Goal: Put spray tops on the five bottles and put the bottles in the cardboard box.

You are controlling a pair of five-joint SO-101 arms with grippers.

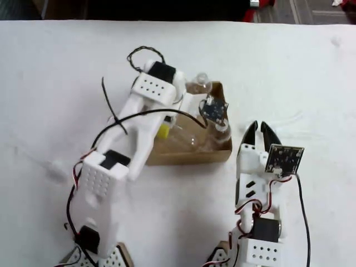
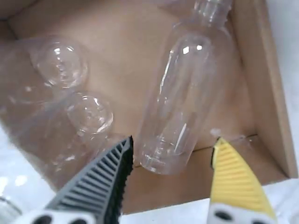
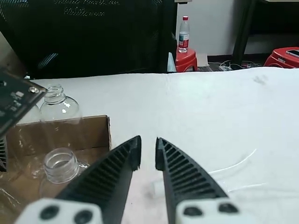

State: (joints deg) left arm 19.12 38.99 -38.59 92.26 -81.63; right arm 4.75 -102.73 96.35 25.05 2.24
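Directly below wide-open, empty left pincer [image 2: 174, 139], clear bottle [image 2: 187, 93] lying in cardboard box [image 2: 261, 93].

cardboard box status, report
Left end effector open above lying bottle in cardboard box. Right end effector empty, slightly open, beside it. Path clear.

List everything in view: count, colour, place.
table: one, white, under everything.
box: one, brown cardboard, mid-table.
bottles: at least three, clear, in the box; one lies flat; no spray tops on the necks that show.
stools: two, red, on the floor beyond the table.
capped bottle: one, clear with a red cap, on one stool.
arms: two, white, at the table's near edge.
left gripper: one, grey and yellow, open, over the box.
right gripper: one, black, slightly open, empty, over the table beside the box.
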